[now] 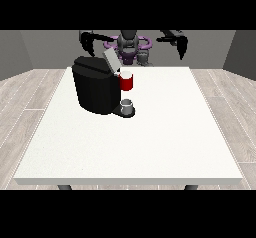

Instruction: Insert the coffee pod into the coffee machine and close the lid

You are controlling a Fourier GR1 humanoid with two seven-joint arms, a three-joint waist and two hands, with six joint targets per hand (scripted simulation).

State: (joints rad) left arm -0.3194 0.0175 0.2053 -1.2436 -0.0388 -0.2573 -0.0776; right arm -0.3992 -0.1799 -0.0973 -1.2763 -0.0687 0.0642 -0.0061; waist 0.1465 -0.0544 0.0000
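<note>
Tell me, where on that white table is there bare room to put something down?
The table is bare along the whole near edge and across the view's right half. It is crowded only at the far left, where the coffee machine, a red thing at the machine and a grey thing stand together.

A black coffee machine (95,89) stands on the white table (150,137), toward the view's left and the far edge, with its grey lid (111,60) tilted up and open. A red thing at the machine (126,81) sits at its front, and below it a grey thing (127,105) (possibly a cup) rests on the machine's base. Behind the table, the hand at the view's left (89,43) and the hand at the view's right (182,46) hang raised above the far edge, only the right one well apart from the machine.
</note>
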